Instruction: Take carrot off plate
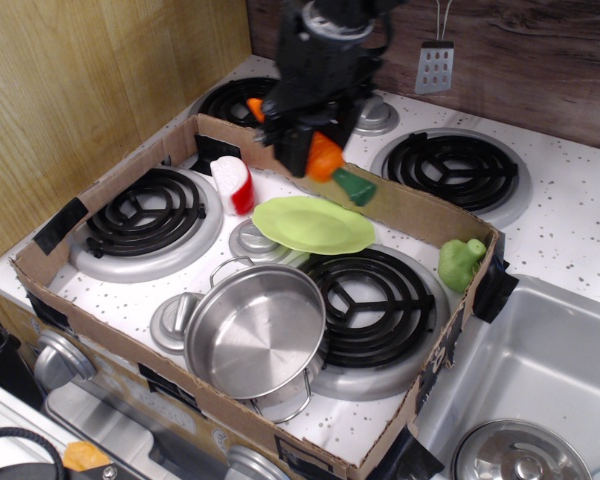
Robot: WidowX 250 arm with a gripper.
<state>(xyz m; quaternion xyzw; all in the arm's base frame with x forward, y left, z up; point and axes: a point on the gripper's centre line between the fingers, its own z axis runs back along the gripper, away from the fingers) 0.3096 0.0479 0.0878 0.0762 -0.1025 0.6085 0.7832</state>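
My gripper [302,150] is shut on the carrot [332,166] and holds it in the air above the far edge of the lime-green plate [313,225]. The carrot's orange body sticks out of the jaws and its dark green top points down to the right. The plate lies bare in the middle of the cardboard tray, between the burners. The gripper's black body hides the carrot's middle.
A cardboard tray [110,185] sits on the stove. In it stand a steel pot [255,333] at the front, a red-and-white toy [234,184] left of the plate and a light green lumpy toy [460,262] at the right. A sink [540,380] lies at the right.
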